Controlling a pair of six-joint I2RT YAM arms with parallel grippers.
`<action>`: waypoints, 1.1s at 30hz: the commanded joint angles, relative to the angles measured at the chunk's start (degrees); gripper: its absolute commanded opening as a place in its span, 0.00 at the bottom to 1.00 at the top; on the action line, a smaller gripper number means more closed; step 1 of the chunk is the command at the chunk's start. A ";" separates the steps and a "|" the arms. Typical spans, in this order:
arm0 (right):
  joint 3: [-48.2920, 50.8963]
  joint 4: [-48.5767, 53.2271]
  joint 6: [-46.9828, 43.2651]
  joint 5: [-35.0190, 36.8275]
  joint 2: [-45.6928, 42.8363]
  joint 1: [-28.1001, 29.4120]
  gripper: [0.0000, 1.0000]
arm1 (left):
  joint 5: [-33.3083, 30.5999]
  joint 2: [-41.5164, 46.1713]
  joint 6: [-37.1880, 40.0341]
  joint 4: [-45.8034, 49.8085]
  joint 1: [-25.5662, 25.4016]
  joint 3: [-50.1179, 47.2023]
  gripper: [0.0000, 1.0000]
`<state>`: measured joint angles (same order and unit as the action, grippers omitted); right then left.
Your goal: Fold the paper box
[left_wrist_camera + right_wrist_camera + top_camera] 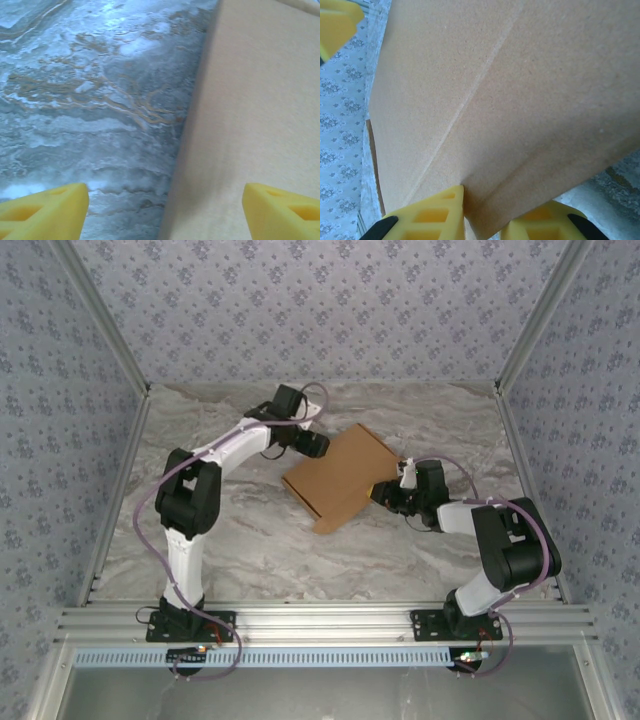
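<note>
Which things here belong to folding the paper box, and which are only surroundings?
Belong to the job:
the paper box, pinched by the right gripper
the left gripper, open at the box's edge

Not part of it:
the marble table
the patterned walls
the metal rail

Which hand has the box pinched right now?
The right hand: its fingers clamp the edge of the paper box. The left hand has its fingers wide apart, gripping nothing.
</note>
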<state>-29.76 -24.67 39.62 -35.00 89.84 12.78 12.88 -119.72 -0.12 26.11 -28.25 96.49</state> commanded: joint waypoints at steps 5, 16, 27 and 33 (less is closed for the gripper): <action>-0.51 3.97 -1.86 2.19 1.42 -0.82 0.22 | 12.67 -4.35 -1.89 6.93 1.95 2.65 0.74; -2.53 -1.41 -0.57 -0.18 2.48 -1.15 0.25 | 21.55 -5.31 -4.53 7.06 2.94 -0.15 0.60; -2.83 -6.69 0.73 -2.78 1.09 -2.60 0.20 | 32.94 -3.36 -10.09 1.23 3.25 -6.52 0.51; -3.55 -7.12 0.81 -3.47 -0.15 -2.82 0.18 | 35.00 -2.93 -11.70 -0.83 3.14 -8.64 0.49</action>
<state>-31.59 -30.09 40.32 -37.52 90.67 9.43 40.91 -123.57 -10.07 23.83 -23.27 89.49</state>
